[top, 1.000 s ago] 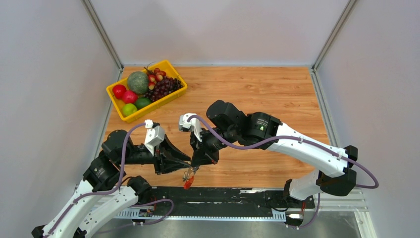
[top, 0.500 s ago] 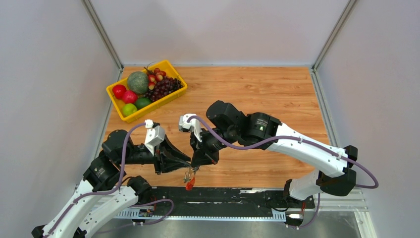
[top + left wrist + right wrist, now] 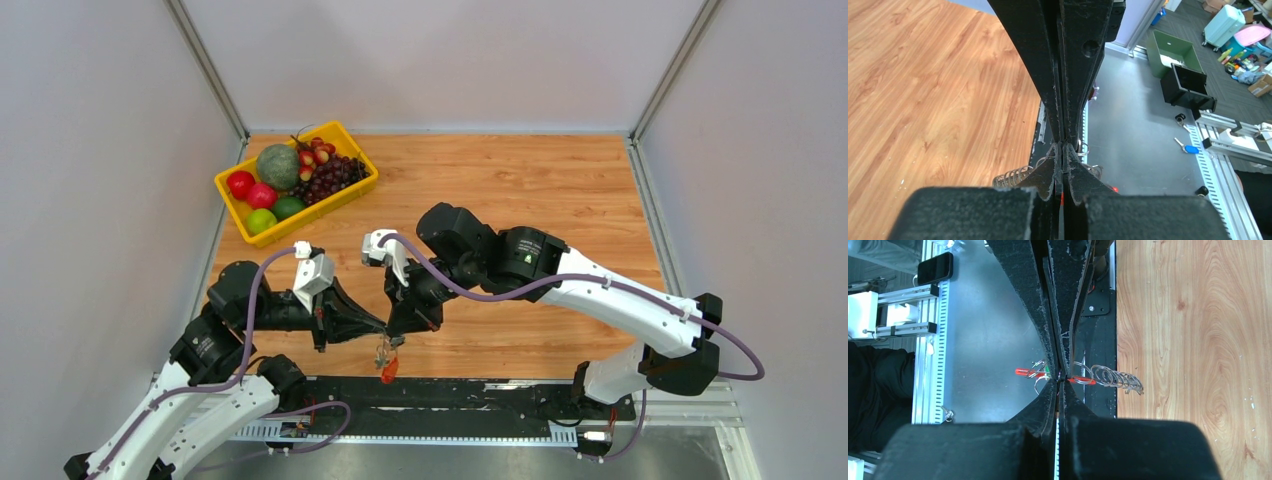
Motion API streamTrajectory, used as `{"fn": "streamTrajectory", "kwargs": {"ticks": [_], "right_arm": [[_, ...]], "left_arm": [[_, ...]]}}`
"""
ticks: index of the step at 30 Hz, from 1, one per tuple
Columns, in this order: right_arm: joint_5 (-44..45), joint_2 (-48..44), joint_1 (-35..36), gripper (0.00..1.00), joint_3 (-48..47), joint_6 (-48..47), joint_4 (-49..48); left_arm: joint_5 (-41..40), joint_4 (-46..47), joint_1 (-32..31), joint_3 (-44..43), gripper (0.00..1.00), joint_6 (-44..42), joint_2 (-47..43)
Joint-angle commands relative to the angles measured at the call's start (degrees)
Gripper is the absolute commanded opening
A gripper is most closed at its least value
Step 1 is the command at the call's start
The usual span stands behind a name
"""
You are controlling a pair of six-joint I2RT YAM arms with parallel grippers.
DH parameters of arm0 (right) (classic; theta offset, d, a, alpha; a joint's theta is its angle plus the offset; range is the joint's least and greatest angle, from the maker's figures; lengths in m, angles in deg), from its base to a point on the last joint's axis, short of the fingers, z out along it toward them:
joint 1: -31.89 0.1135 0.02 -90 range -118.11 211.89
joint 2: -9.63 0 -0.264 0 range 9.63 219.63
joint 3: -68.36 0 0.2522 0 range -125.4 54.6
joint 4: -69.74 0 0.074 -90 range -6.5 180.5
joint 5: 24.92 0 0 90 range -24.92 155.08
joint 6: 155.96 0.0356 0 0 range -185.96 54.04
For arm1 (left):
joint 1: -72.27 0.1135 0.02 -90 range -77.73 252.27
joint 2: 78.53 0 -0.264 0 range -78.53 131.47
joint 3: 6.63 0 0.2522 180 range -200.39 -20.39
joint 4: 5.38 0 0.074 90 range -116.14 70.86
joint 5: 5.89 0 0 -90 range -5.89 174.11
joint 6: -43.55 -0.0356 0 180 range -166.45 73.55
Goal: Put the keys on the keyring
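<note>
My left gripper (image 3: 381,330) and right gripper (image 3: 395,334) meet tip to tip above the table's near edge. Both are shut on the keyring (image 3: 383,352), which hangs between them. Its red tag (image 3: 388,370) dangles lowest. In the right wrist view my right gripper (image 3: 1060,380) pinches the rings where the red tag (image 3: 1025,372) crosses, with a coil of wire rings (image 3: 1113,378) to the right. In the left wrist view my left gripper (image 3: 1063,145) pinches the same bunch, with the coil (image 3: 1012,175) to its left. I cannot make out the key; it is hidden.
A yellow basket (image 3: 226,189) of fruit stands at the back left of the wooden table (image 3: 560,190). A black strip (image 3: 480,392) runs along the near edge under the grippers. Grey walls close in the left, right and back sides.
The hanging bunch and its red tag have shifted slightly to the right. My left gripper has closed and my right gripper stays shut, tip to tip, almost in the same place.
</note>
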Motion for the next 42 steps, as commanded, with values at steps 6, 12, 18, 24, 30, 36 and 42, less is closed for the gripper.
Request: {"fn": "streamTrajectory", "kwargs": {"ticks": [6,12,18,24,30,36,42], "right_arm": [[8.65,-5.68,0.05,0.4,0.19,1.77,-4.46],[16.98,-11.25,0.05,0.45,3.7,3.08,-10.12],[16.02,-13.44,0.17,0.45,6.77,4.38,-15.01],[17.52,-14.86,0.61,0.45,9.41,7.66,-20.74],[16.67,-16.46,0.7,0.44,12.35,10.43,-27.86],[14.51,-16.71,0.66,0.42,13.78,10.8,-31.12],[16.25,-16.44,0.63,0.39,13.53,9.53,-32.52]], "left_arm": [[-1.7,14.28,-0.14,3.84,0.0,4.06,-4.66],[-2.94,21.72,-0.14,6.37,0.0,7.21,-7.28],[-6.75,29.21,-0.09,8.85,0.0,9.72,-9.82],[-13.28,35.11,-0.14,11.47,0.0,11.94,-12.11],[-18.82,43.07,-0.14,15.27,0.0,15.0,-13.38],[-20.73,49.71,-0.14,17.16,0.0,17.24,-12.36],[-21.81,53.53,-0.14,18.22,0.0,18.8,-11.74]]}}
